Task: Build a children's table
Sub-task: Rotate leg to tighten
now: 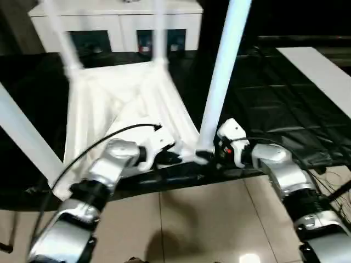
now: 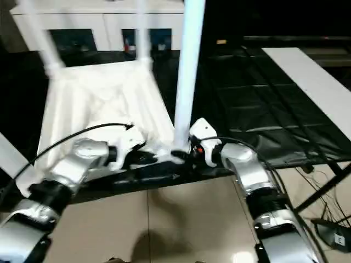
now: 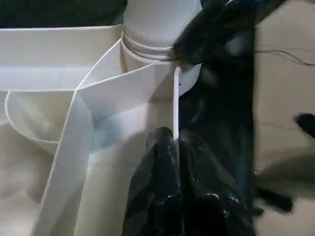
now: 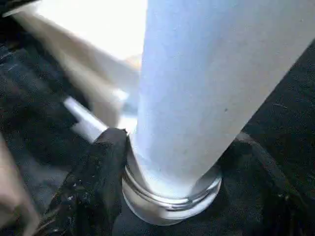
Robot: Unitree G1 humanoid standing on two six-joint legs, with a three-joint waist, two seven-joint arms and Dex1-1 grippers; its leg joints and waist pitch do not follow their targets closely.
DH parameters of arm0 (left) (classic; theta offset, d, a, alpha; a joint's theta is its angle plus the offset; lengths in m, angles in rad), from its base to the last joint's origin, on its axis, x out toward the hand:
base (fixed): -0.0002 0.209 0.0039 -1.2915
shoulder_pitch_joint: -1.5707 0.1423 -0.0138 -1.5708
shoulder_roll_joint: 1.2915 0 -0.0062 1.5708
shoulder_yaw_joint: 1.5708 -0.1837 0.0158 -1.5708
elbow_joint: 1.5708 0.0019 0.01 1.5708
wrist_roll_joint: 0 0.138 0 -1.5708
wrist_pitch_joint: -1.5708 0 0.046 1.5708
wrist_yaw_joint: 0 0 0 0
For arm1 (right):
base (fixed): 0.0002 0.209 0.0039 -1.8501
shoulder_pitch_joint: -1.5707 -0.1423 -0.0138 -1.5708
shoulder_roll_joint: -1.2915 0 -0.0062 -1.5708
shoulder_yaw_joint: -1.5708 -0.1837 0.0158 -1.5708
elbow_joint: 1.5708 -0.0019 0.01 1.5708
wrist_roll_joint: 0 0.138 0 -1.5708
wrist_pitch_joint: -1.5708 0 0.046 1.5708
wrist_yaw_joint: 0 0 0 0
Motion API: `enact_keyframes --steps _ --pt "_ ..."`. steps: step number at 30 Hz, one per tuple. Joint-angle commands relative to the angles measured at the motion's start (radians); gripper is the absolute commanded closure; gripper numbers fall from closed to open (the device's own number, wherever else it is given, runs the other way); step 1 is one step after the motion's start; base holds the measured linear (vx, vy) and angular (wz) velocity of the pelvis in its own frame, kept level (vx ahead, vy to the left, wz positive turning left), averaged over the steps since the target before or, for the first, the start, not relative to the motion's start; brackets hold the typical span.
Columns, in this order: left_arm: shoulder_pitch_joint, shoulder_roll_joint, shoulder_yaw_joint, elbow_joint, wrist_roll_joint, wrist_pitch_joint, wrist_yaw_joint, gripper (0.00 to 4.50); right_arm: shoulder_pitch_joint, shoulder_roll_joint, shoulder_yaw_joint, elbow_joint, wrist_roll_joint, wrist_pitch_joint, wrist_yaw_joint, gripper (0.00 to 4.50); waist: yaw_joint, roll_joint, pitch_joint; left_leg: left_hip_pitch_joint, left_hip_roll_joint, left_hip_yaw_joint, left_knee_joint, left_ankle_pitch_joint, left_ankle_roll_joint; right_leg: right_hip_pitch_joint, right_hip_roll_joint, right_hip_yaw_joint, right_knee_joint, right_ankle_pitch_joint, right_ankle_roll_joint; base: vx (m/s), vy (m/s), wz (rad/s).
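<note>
Pincers (image 1: pixel 205 155) grip leg (image 1: pixel 222 76) base and tabletop (image 1: pixel 131 104) rim.

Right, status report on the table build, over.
Left gripper shut on tabletop rim. Right gripper clamps near-right leg at its socket. Nothing blocking.

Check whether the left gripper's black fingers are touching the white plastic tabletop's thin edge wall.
Touching. In the left wrist view the left gripper has its black fingers pressed against both faces of the white ribbed tabletop's thin edge wall, no gap visible.
</note>
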Motion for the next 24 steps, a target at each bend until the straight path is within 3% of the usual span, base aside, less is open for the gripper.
enact_keyframes --steps 1,4,5,6,8,9,12,13,16,20,21,24 --pt "-0.038 -0.052 0.036 0.056 -0.013 0.016 0.12 4.5 -0.035 0.058 -0.037 0.053 -0.026 0.062 -0.213 1.98 0.0 -0.014 -0.07 0.025 0.061 -0.05 -0.084 -0.255 -0.001 0.031 -0.068 0.043 -0.086 -0.328 -0.208 0.0 0.0 0.0" --pt "-0.074 -0.097 0.055 0.105 -0.004 0.029 0.242 4.5 -0.059 0.125 -0.087 0.103 -0.027 0.098 -0.417 1.99 -0.008 -0.012 -0.075 0.024 0.059 -0.05 -0.082 -0.222 -0.006 0.032 -0.066 0.041 -0.08 -0.269 -0.219 0.0 0.0 0.0" --pt "-0.09 -0.119 0.062 0.127 0.005 0.035 0.289 4.5 -0.073 0.162 -0.13 0.13 -0.004 0.102 -0.5 1.99 -0.005 -0.008 -0.076 0.022 0.06 -0.05 -0.081 -0.21 0.004 0.036 -0.068 0.041 -0.078 -0.234 -0.225 0.0 0.0 0.0" --pt "-0.097 -0.13 0.066 0.137 0.009 0.037 0.311 4.5 -0.08 0.179 -0.149 0.142 0.008 0.103 -0.536 1.99 -0.008 -0.008 -0.075 0.026 0.06 -0.044 -0.079 -0.212 0.011 0.029 -0.067 0.045 -0.081 -0.221 -0.23 0.0 0.0 0.0" --pt "-0.115 -0.153 0.061 0.164 0.027 0.039 0.357 4.5 -0.103 0.211 -0.156 0.175 -0.001 0.096 -0.617 1.99 -0.004 -0.004 -0.079 0.027 0.057 -0.045 -0.077 -0.186 0.015 0.032 -0.065 0.043 -0.075 -0.176 -0.242 0.0 0.0 0.0" --pt "-0.123 -0.161 0.053 0.178 0.039 0.031 0.377 4.5 -0.115 0.218 -0.118 0.194 -0.033 0.065 -0.613 1.99 -0.003 -0.004 -0.079 0.023 0.058 -0.045 -0.078 -0.174 0.024 0.038 -0.064 0.041 -0.073 -0.148 -0.243 0.0 0.0 0.0" --pt "-0.128 -0.167 0.05 0.19 0.041 0.021 0.375 4.5 -0.122 0.232 -0.117 0.206 -0.025 0.048 -0.582 1.99 0.001 -0.006 -0.082 0.022 0.056 -0.042 -0.073 -0.144 0.055 0.041 -0.065 0.04 -0.066 -0.077 -0.259 0.0 0.0 0.0" --pt "-0.127 -0.166 0.047 0.189 0.04 0.015 0.364 4.5 -0.122 0.232 -0.119 0.198 -0.017 0.038 -0.56 1.55 0.002 -0.008 -0.081 0.022 0.057 -0.042 -0.073 -0.142 0.065 0.042 -0.066 0.04 -0.066 -0.075 -0.261 0.0 0.0 0.0" --pt "-0.131 -0.157 0.041 0.206 0.038 -0.005 0.343 4.5 -0.129 0.215 -0.12 0.172 -0.01 0.023 -0.511 1.25 0.002 -0.015 -0.077 0.023 0.058 -0.042 -0.075 -0.174 0.067 0.042 -0.067 0.04 -0.074 -0.141 -0.253 0.0 0.0 0.0" --pt "-0.128 -0.147 0.033 0.211 0.042 -0.035 0.304 4.5 -0.138 0.188 -0.122 0.174 0.0 0.014 -0.45 0.92 0.001 -0.017 -0.075 0.023 0.06 -0.044 -0.077 -0.192 0.056 0.041 -0.068 0.041 -0.077 -0.188 -0.241 0.0 0.0 0.0" --pt "-0.112 -0.126 0.016 0.196 0.043 -0.058 0.24 4.5 -0.128 0.126 -0.091 0.146 0.0 -0.008 -0.308 0.67 0.003 -0.018 -0.076 0.023 0.061 -0.044 -0.076 -0.189 0.057 0.042 -0.07 0.041 -0.077 -0.19 -0.239 0.0 0.0 0.0" --pt "-0.09 -0.104 0.0 0.17 0.039 -0.066 0.172 4.5 -0.097 0.056 -0.058 0.086 0.012 -0.023 -0.131 0.67 0.011 -0.018 -0.076 0.021 0.062 -0.042 -0.072 -0.168 0.08 0.045 -0.069 0.04 -0.072 -0.149 -0.241 0.0 0.0 0.0"
